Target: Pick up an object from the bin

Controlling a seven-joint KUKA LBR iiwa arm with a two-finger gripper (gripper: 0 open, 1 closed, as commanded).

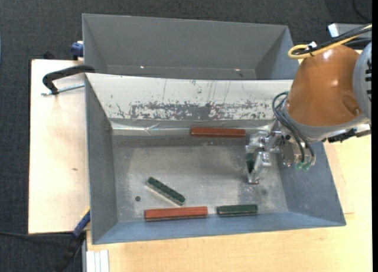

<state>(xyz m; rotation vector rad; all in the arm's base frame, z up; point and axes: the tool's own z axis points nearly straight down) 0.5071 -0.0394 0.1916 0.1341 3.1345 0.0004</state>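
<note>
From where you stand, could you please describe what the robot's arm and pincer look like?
A rounded orange cover caps the wrist, with a yellow cable looped above it and dark cables beneath. The pincer is slim, bare silver metal.

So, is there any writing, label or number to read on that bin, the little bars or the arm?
None can be read. The grey bin, the back red-brown bar, the front red-brown bar, the tilted green bar, the front green bar and the tool show no words, labels or numbers.
</note>
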